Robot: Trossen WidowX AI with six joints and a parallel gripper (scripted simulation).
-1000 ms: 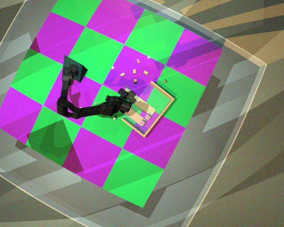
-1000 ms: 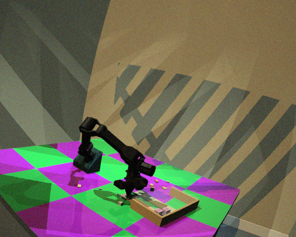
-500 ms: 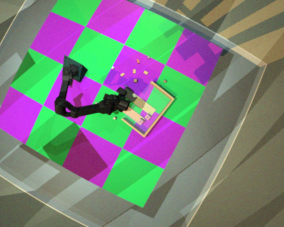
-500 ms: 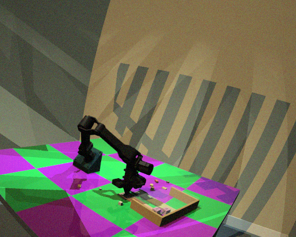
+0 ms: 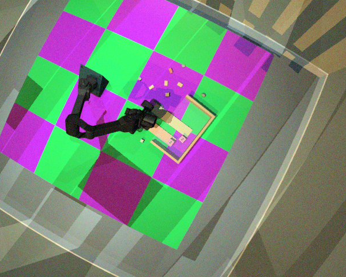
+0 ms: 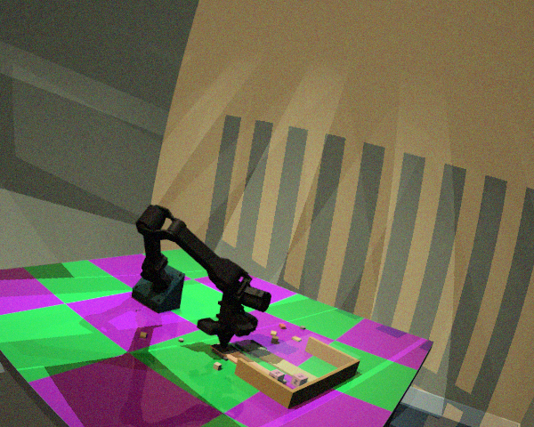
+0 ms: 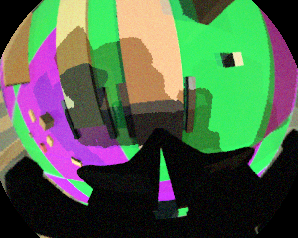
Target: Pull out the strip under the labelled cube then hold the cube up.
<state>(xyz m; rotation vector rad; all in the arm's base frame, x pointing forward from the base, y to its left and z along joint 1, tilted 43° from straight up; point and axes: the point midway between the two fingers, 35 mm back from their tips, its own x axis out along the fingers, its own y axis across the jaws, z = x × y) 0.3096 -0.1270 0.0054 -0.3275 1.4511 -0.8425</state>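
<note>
My gripper (image 6: 223, 344) (image 7: 159, 131) is shut with nothing held. Its tips are low at the near end of the peach strip (image 5: 161, 133) (image 7: 149, 25); contact is unclear. One pink cube (image 5: 170, 142) (image 6: 276, 374) with a dark mark is at the strip's far end. A second marked pink cube (image 5: 182, 138) (image 6: 298, 379) stands beside it, off the visible end of the pale yellow strip (image 5: 180, 125) (image 7: 72, 20). The marks are too small to read surely, and how far either cube rests on a strip is hard to tell. The arm hides the peach strip's near end in the top view.
A three-sided wooden frame (image 5: 196, 138) (image 6: 325, 384) stands around the cubes and far strip ends, open towards the arm. A small block (image 5: 142, 140) (image 6: 217, 366) (image 7: 230, 59) lies beside the peach strip. Several small blocks lie beyond the yellow strip, one dark brown (image 5: 167, 94).
</note>
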